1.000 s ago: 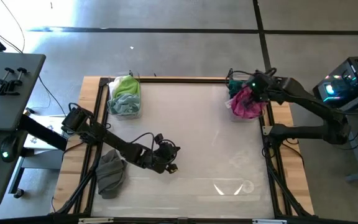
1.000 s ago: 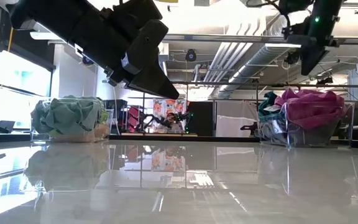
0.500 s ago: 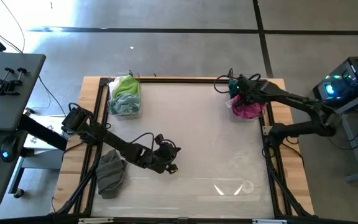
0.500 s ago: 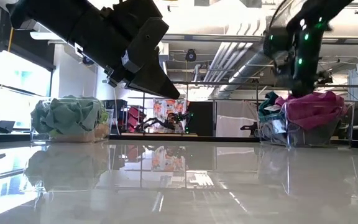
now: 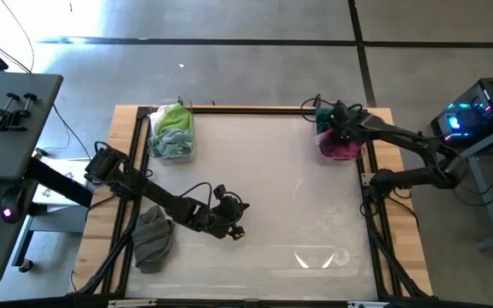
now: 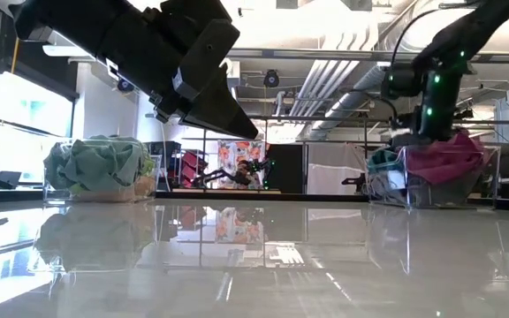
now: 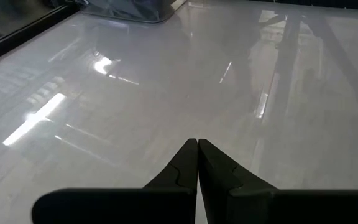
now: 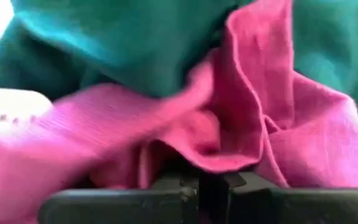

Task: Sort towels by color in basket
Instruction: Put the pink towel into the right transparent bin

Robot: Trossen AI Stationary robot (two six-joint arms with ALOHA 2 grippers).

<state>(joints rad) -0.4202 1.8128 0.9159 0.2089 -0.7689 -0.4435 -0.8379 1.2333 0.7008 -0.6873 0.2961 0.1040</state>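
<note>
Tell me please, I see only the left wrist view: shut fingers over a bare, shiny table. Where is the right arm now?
Observer: The right end effector is down in the clear bin on the table's right side, against a magenta towel.
Operator: Are other towels in that bin?
Observer: Yes, a dark green towel lies beside the magenta one.
Operator: Is any towel outside the bins?
Observer: One grey towel lies near the table's left edge, beside the left arm.
</note>
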